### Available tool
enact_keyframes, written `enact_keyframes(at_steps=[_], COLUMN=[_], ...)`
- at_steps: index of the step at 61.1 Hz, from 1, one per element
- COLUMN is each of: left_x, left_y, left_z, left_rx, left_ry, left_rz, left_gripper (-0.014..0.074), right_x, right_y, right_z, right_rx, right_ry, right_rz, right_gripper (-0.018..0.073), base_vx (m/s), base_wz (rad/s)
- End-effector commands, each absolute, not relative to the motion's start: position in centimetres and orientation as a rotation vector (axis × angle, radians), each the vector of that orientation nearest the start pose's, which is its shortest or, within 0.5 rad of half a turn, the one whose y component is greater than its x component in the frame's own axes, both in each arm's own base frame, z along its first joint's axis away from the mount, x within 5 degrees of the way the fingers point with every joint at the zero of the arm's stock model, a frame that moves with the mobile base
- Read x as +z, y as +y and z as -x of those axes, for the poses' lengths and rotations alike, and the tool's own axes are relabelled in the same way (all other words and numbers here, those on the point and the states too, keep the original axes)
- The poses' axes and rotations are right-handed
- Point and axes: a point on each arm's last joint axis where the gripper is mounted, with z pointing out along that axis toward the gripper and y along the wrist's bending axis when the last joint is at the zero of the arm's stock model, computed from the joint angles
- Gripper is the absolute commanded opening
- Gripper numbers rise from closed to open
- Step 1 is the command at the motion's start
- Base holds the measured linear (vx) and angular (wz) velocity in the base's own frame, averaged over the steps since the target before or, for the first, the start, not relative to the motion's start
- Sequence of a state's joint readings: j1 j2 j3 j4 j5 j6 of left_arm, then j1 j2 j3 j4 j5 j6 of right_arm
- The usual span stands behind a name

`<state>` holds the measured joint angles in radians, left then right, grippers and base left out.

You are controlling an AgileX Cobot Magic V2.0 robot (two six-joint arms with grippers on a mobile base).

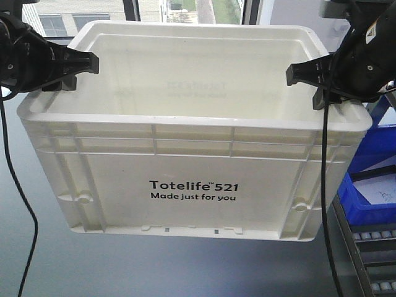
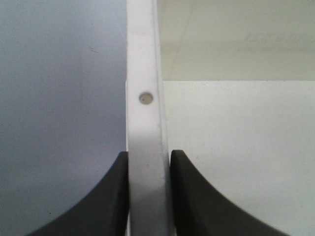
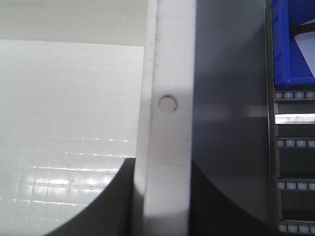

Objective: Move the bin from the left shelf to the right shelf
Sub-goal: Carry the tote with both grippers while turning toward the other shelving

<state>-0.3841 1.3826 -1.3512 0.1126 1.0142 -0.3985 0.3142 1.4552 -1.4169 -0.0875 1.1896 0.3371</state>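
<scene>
The big white bin (image 1: 192,185), printed "Totelife 521", hangs in the air in front of me, empty inside. My left gripper (image 1: 74,71) is shut on its left rim, and the left wrist view shows both black fingers pressed against that white rim (image 2: 147,128). My right gripper (image 1: 312,80) is shut on the right rim, with the rim wall (image 3: 167,123) clamped between its fingers. The right shelf (image 1: 371,247) shows at the lower right edge, its white rollers (image 3: 293,142) and silver rail just right of the bin.
Blue bins (image 1: 377,179) sit on the shelf close to the white bin's right side; one blue bin (image 3: 293,44) is near the right wrist. Grey floor (image 1: 37,260) lies below. Windows are behind. Black cables hang from both arms.
</scene>
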Motion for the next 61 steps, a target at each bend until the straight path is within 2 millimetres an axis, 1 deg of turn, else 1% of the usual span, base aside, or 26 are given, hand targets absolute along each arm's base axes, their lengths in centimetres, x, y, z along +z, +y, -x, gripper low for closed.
enact_keyframes(at_steps=[1,29,61], left_x=[39.76,39.76,39.76], left_y=[-9.3,-9.3,-9.3], left_z=[-26.48,-26.48,-26.48], left_rx=[-0.154,-0.154,-0.154], left_ry=[2.369,2.369,2.369], left_rz=[-0.052,-0.052,-0.052], left_gripper=[0.0061,0.0061,0.0061], right_x=[39.11,39.11,39.11], right_y=[7.38,7.38,7.38], right_z=[-27.69,-27.69,-27.69], right_rx=[0.049,0.049,0.049], right_ry=[2.526,2.526,2.526], right_rz=[-0.012,-0.012,-0.012], right_gripper=[0.0002,0.0002,0.0002], base_vx=[0.19,0.21,0.19], base_wz=[0.01,0.05,0.23])
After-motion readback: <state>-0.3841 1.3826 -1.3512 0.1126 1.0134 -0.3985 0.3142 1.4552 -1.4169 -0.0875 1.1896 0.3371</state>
